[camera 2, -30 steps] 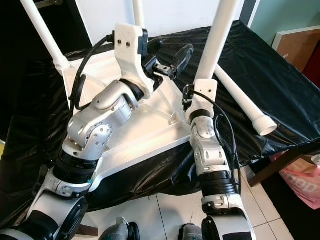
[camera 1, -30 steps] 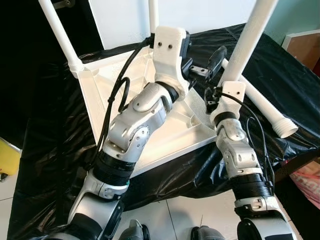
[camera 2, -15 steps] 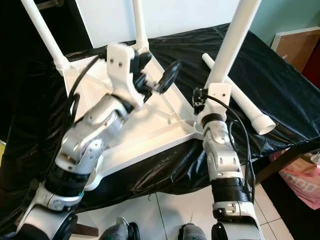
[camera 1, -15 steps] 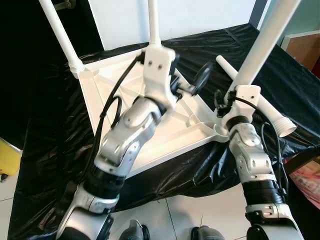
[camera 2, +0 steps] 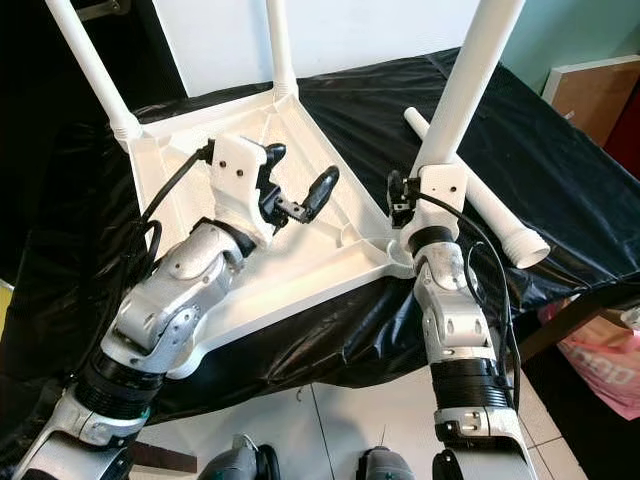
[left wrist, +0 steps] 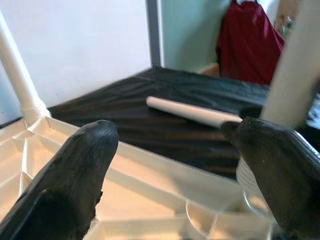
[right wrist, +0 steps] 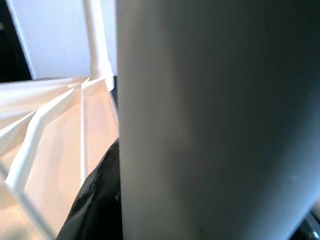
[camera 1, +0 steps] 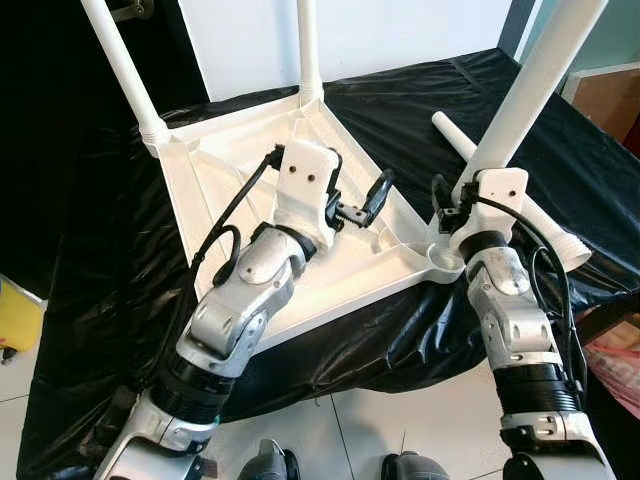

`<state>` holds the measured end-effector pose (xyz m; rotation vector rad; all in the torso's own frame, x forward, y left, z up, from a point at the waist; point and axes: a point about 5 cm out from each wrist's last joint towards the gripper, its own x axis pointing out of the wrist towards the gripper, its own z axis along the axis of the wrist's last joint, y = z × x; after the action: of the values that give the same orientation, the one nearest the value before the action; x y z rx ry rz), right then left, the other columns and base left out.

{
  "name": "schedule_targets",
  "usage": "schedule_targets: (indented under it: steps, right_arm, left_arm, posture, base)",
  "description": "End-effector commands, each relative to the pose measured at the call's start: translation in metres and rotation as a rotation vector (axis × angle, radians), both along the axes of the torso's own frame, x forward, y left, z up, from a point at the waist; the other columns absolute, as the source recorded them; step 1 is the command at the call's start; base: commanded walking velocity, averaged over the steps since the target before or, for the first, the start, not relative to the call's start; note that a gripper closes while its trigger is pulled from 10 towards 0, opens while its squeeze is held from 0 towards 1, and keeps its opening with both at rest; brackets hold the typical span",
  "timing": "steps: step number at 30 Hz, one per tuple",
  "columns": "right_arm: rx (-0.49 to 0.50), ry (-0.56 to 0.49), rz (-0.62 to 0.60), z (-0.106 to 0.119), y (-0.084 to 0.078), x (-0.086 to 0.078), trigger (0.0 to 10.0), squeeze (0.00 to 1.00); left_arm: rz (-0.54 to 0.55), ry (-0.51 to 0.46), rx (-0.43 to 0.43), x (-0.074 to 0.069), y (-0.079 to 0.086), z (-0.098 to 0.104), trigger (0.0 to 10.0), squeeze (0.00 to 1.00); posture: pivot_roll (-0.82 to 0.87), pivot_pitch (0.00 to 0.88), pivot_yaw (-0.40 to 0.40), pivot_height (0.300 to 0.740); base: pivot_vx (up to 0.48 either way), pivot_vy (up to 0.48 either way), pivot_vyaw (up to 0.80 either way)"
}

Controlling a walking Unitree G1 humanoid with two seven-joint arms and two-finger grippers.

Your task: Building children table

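Black-draped bench carries upturned tabletop, centre. Right gripper clamped on leg above 4 o'clock corner socket. Left gripper spread, empty, hovering over tabletop. Spare leg at 3 o'clock. Risk: tilted leg misses socket, jams.
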<state>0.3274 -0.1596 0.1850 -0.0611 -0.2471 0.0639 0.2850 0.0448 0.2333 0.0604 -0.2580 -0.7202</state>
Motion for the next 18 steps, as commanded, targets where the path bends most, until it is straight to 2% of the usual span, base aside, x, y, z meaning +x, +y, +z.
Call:
schedule_targets:
  steps: [1, 10, 18]
  right_arm:
    - [-0.010, -0.032, 0.015, 0.005, 0.002, -0.002, 10.0, 0.00]
    - [-0.052, -0.004, 0.047, -0.010, -0.003, -0.010, 10.0, 0.00]
    - [-0.047, 0.032, 0.028, -0.021, -0.011, -0.012, 10.0, 0.00]
  left_arm:
    - [-0.200, -0.027, 0.067, -0.010, -0.008, -0.002, 10.0, 0.00]
    - [-0.299, 0.014, 0.163, -0.022, -0.012, -0.024, 10.0, 0.00]
    - [-0.322, 0.030, 0.189, -0.026, -0.013, -0.030, 10.0, 0.00]
  posture:
    - [-0.04, 0.079, 0.043, 0.740]
    - [-0.05, 0.089, 0.055, 0.740]
    - [-0.06, 0.095, 0.060, 0.740]
  base:
    - [0.000, 0.000, 0.00]
    - [0.000, 0.000, 0.00]
    - [0.000, 0.000, 0.00]
